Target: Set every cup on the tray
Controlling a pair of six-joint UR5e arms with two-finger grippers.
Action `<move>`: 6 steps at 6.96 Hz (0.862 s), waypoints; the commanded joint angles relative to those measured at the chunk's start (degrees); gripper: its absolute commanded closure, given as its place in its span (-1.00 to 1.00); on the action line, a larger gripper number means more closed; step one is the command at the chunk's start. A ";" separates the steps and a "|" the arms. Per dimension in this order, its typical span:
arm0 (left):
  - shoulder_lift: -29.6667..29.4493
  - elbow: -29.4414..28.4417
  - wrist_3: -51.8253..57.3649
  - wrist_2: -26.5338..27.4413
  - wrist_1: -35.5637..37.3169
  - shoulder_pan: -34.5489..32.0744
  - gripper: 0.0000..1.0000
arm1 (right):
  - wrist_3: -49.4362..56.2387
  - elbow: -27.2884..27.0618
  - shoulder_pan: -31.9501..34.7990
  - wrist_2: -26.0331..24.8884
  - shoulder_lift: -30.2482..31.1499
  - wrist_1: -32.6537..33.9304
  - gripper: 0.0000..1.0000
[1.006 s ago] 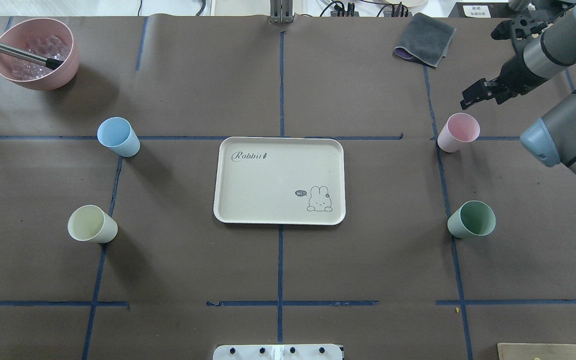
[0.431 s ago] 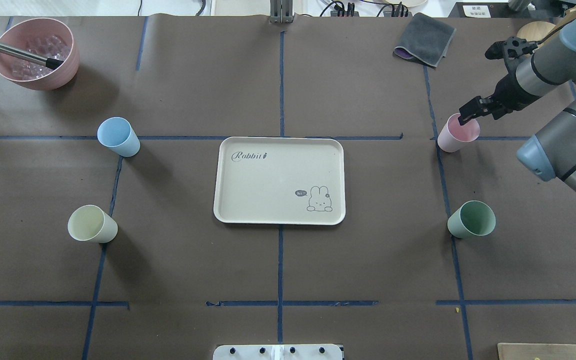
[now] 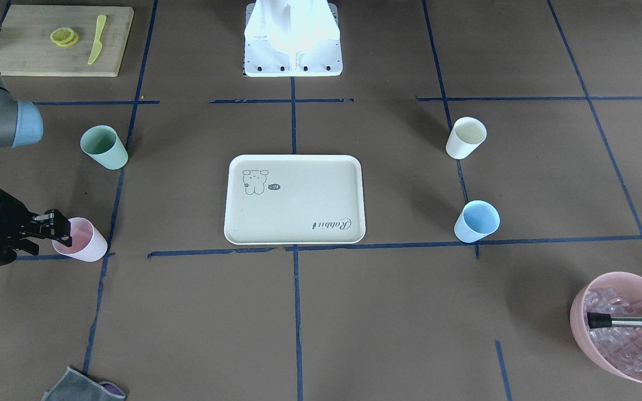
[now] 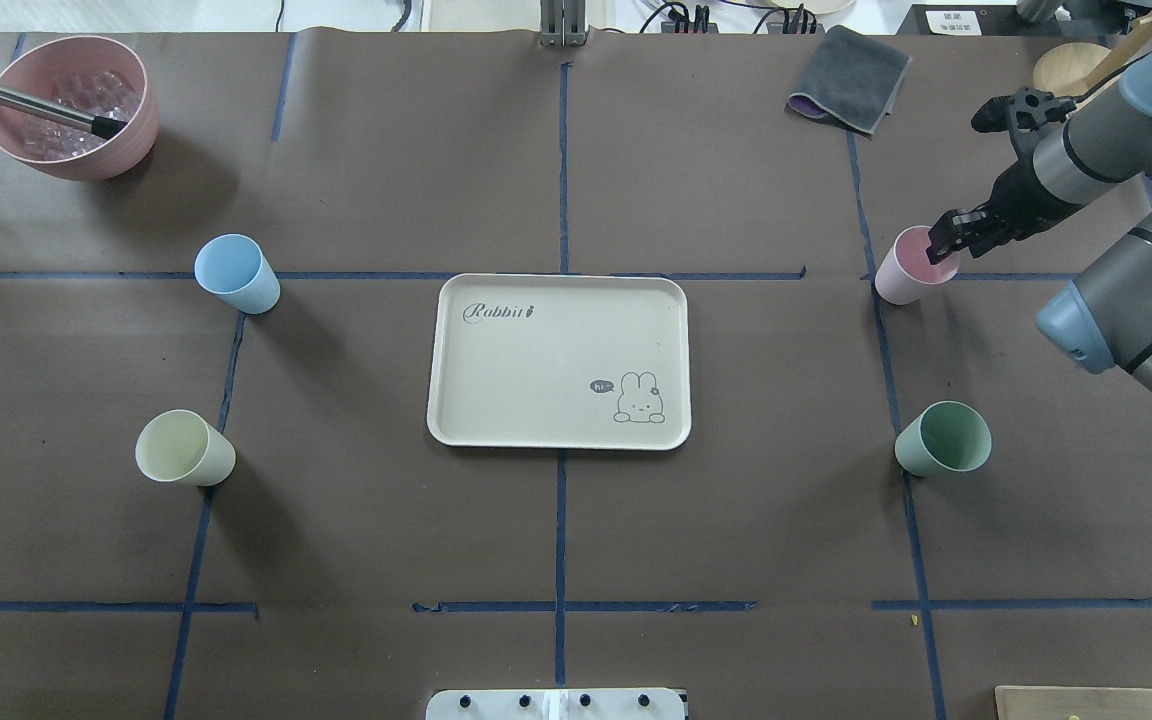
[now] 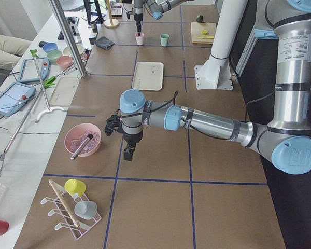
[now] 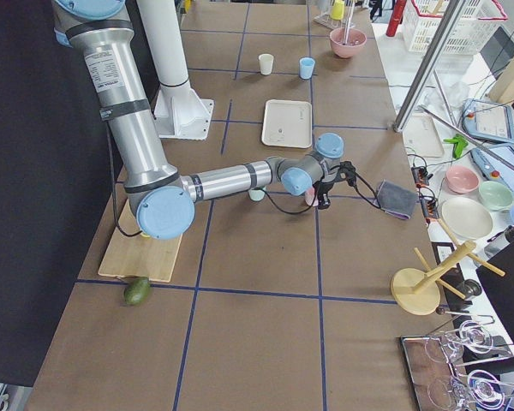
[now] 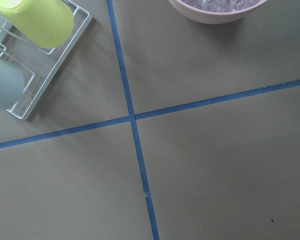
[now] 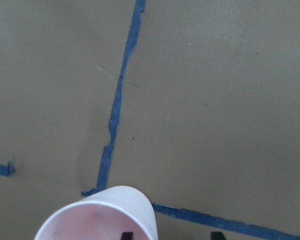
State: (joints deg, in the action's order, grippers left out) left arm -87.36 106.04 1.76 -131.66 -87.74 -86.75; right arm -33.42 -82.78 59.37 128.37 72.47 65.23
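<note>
Fingers of the right gripper [image 4: 939, 247] stand apart astride the rim of the pink cup [image 4: 898, 280], one inside and one outside, likely so a pinch on its wall can lift it, while that cup stands upright on the table [image 4: 736, 520], well apart from the tray [image 4: 536, 370].

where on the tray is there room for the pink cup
The tray holds nothing; the widest bare patch lies between its Rabbit script and animal drawing. Only tight spot: the pink cup itself, where the right gripper straddles its rim.
</note>
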 commanded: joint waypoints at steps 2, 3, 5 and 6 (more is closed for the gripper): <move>0.00 -0.04 0.00 0.00 0.02 0.00 -1.00 | -5.03 -3.07 -2.15 0.12 -0.75 0.34 1.00; 0.00 -0.04 0.00 0.00 0.02 0.00 -1.00 | -10.73 -5.17 -3.64 0.04 -2.57 0.86 1.00; 0.00 -0.13 0.00 0.00 0.02 0.00 -1.00 | -29.68 -4.93 -10.13 -0.75 -10.20 0.95 1.00; 0.00 -0.57 0.00 -0.09 0.02 0.00 -1.00 | -35.25 -5.02 -12.42 -2.41 -12.50 0.95 1.00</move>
State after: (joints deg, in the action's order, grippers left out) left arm -87.36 105.80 1.76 -131.68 -87.71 -86.75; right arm -60.41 -87.76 50.02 127.41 63.40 66.12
